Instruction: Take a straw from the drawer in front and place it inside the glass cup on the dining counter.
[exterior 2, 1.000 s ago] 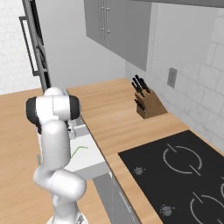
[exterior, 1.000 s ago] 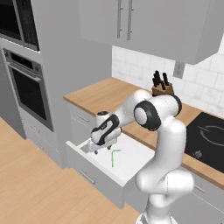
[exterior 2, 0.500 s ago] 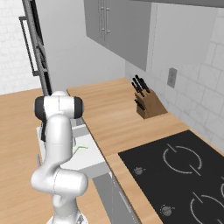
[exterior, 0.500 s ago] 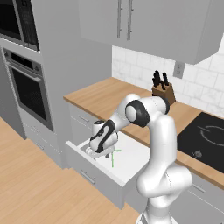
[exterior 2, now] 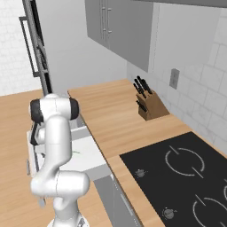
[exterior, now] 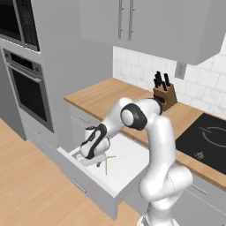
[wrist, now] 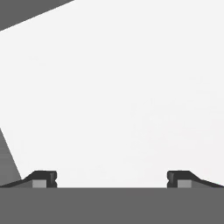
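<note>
The light grey drawer (exterior: 129, 164) stands pulled out, its white floor (wrist: 113, 96) right under the hand. A thin bright-green straw (exterior: 107, 162) lies on that floor near the middle. My gripper (exterior: 89, 157) is down inside the drawer, just left of the straw and not touching it. In the hand view the gripper (wrist: 111, 179) is open, its fingertips (wrist: 43, 179) far apart with nothing between them. In the right base view the arm covers most of the drawer (exterior 2: 92, 153). The glass cup and the dining counter are out of view.
A wood counter (exterior: 110, 95) runs behind the drawer, with a knife block (exterior: 164, 95) and a black cooktop (exterior: 207, 137) to the right. A wall oven (exterior: 28, 95) stands to the left. Grey upper cabinets (exterior: 132, 22) hang overhead.
The hand has dropped from above the drawer down into it and shifted left toward the drawer's front. The jaws stayed wide apart. The straw has moved with the drawer, which is further out.
</note>
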Controlling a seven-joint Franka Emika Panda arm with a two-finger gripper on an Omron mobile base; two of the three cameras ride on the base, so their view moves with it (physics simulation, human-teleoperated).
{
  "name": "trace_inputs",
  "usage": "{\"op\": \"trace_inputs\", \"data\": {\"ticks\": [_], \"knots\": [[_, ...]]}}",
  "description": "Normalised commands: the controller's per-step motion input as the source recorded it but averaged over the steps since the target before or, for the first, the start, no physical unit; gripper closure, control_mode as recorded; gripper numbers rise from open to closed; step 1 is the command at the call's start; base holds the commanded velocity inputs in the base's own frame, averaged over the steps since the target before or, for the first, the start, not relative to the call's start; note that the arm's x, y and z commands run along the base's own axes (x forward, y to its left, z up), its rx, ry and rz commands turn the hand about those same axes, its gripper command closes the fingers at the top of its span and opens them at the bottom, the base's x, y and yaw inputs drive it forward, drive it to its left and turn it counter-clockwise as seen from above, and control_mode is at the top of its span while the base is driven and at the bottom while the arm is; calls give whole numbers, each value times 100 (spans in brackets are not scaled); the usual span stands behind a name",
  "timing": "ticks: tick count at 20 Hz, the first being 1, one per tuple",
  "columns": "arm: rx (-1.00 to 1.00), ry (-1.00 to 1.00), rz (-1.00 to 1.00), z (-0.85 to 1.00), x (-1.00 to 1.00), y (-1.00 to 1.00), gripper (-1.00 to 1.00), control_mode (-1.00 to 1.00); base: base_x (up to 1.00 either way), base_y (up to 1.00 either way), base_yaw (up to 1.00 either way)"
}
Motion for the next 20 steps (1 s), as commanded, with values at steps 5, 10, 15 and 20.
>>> {"op": "trace_inputs", "data": {"ticks": [5, 10, 15, 20], "knots": [[8, 0, 0, 18, -92, 93, -100, -100, 0, 0, 0], [2, -11, -6, 43, -40, 27, -100, -100, 0, 0, 0], [-8, -10, -26, 25, 21, -30, -100, -100, 0, 0, 0], [-9, -1, -26, 0, 36, -30, -100, -100, 0, 0, 0]]}}
